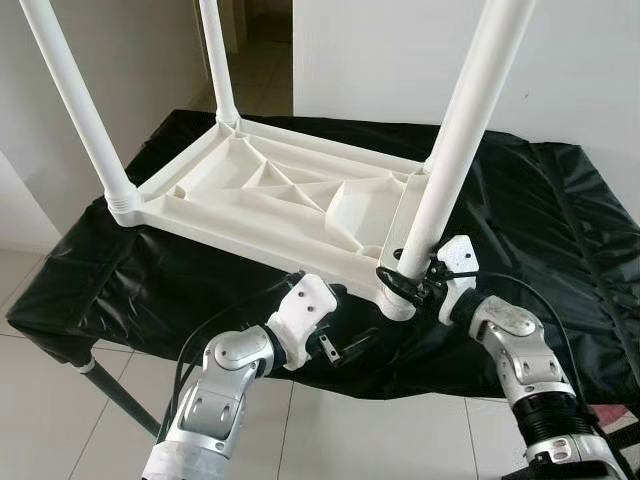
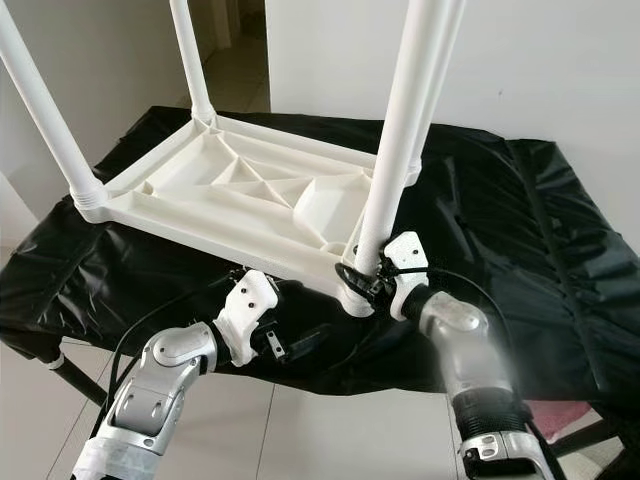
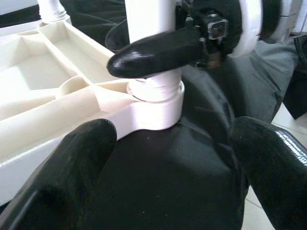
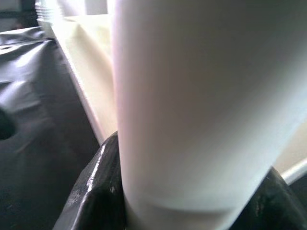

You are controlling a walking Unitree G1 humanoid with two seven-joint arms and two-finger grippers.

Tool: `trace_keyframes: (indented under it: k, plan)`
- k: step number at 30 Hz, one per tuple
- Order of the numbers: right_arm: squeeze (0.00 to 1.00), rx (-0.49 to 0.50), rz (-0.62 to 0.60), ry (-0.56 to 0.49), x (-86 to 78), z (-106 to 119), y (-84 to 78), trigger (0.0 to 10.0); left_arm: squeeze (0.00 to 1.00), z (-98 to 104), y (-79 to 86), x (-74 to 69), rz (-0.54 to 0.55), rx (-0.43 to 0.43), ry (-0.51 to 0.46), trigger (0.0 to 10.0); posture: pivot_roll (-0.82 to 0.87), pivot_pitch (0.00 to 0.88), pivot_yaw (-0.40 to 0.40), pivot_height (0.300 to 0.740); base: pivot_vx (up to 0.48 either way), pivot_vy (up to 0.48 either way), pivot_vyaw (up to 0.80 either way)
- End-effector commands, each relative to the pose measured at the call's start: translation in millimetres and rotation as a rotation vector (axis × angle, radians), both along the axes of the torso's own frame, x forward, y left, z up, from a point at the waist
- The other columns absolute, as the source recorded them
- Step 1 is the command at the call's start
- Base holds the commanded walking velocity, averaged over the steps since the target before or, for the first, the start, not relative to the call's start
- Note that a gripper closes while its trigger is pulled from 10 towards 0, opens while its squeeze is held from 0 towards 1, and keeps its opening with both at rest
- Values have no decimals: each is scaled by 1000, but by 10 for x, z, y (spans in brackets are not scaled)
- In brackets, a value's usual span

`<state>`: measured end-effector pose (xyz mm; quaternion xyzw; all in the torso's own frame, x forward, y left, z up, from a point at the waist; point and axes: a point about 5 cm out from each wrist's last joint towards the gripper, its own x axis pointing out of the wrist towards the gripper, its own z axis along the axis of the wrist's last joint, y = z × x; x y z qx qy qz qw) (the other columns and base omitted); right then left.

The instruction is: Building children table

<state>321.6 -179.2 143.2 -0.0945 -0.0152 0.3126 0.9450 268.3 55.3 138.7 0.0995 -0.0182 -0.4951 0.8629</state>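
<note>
Nearly finished: upturned tabletop (image 1: 270, 195) carries four legs; right gripper (image 1: 405, 282) pinching near leg (image 1: 455, 150) at socket; left gripper (image 1: 335, 340) spread, empty.

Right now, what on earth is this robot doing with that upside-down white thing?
It is building a small white plastic children's table, which lies upside down on a black cloth-covered surface. The right gripper is shut around the base of the nearest white tubular leg, at its corner socket. The left gripper hovers open just below that corner. Four legs stand in their sockets.
</note>
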Motion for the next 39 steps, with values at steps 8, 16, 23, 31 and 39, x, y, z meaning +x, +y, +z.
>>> trace_keyframes:
  k: [8, 16, 23, 31, 39]
  plan:
    - [0, 80, -237, 9, -83, -23, 190, 10000, 0, -17, 31, 41, 159, -32, -8, 10000, -44, 49, -20, 740, 0, 0, 0]
    - [0, 187, -547, 55, -104, -86, 254, 10000, 0, -34, 11, 27, 150, -35, 4, 10000, -59, 68, -11, 740, 0, 0, 0]
    - [0, 257, -772, 42, -241, -85, 441, 10000, 0, -11, 9, 42, 151, -37, 1, 10000, -54, 89, -15, 740, 0, 0, 0]
    - [0, 307, -760, 41, -289, -41, 502, 10000, 0, -38, 31, 3, 157, -35, 12, 10000, -56, 98, -13, 740, 0, 0, 0]
    - [1000, 275, -732, 6, -293, -19, 361, 10000, 0, -33, -1, 11, 147, -41, 17, 10000, -74, 96, -3, 740, 0, 0, 0]
